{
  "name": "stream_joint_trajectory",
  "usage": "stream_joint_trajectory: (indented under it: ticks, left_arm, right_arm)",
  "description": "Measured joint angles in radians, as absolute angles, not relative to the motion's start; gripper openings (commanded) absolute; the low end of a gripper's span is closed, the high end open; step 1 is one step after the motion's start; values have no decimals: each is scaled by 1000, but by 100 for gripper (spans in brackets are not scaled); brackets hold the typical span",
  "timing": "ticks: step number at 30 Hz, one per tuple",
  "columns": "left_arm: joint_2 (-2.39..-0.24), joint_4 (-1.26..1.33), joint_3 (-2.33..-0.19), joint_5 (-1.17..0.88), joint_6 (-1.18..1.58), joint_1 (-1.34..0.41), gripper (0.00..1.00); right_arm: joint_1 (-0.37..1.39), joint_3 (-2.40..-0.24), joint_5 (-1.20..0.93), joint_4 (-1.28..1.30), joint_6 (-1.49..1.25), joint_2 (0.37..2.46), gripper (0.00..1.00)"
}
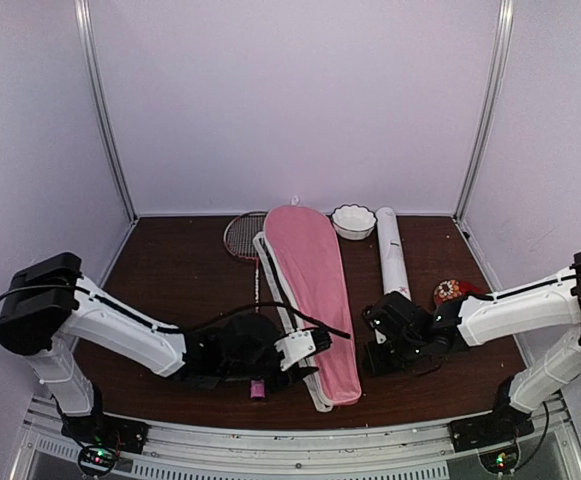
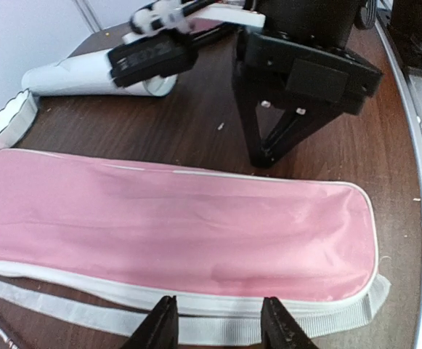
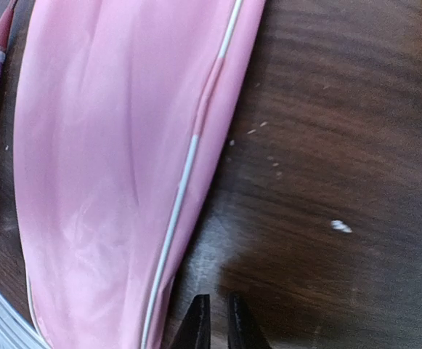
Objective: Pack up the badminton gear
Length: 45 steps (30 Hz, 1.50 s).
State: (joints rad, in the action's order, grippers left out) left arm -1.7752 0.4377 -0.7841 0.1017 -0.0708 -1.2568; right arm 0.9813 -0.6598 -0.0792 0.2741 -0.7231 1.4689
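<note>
The long pink racket cover lies lengthwise on the table, with a white band along its left edge. A racket head sticks out at its far left, and a pink handle shows near the front edge. The white tube lies to the right of the cover. My left gripper is open at the cover's near-left edge, its fingers held above the table. My right gripper points down at bare wood just right of the cover, its fingers almost together with nothing between them.
A small white scalloped bowl stands at the back between cover and tube. A red patterned dish sits behind my right arm. White walls enclose the table on three sides. The metal rail runs along the front edge.
</note>
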Motion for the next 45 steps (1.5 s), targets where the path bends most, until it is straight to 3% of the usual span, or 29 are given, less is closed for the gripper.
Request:
stream_joint_trajectory:
  ticks: [7,13,17,25,35,40,45]
  left_arm:
    - [-1530,254,-727,153,84,-1232,54]
    - [-1494,27,-806,123,332,-929,54]
    - [-1554,-70,-907,87,440,-763,52]
    - [-1856,-169,-1148,16,518,-674,46]
    - [-2068,-276,-1368,12,583,-669,25]
    - [-2090,-343,-1399,53,636,-669,20]
    - [-2088,-359,-1395,84,703,-666,3]
  right_arm:
    - [925,-703,-21,383,-655,1326,21]
    - [924,-833,11,421,-585,1326,21]
    - [924,-867,23,419,-555,1330,21]
    - [922,-868,25,422,-545,1336,21]
    - [915,-862,24,421,-533,1336,21]
    - [913,-900,24,423,-511,1390,22]
    - [913,-976,24,421,-487,1457,23]
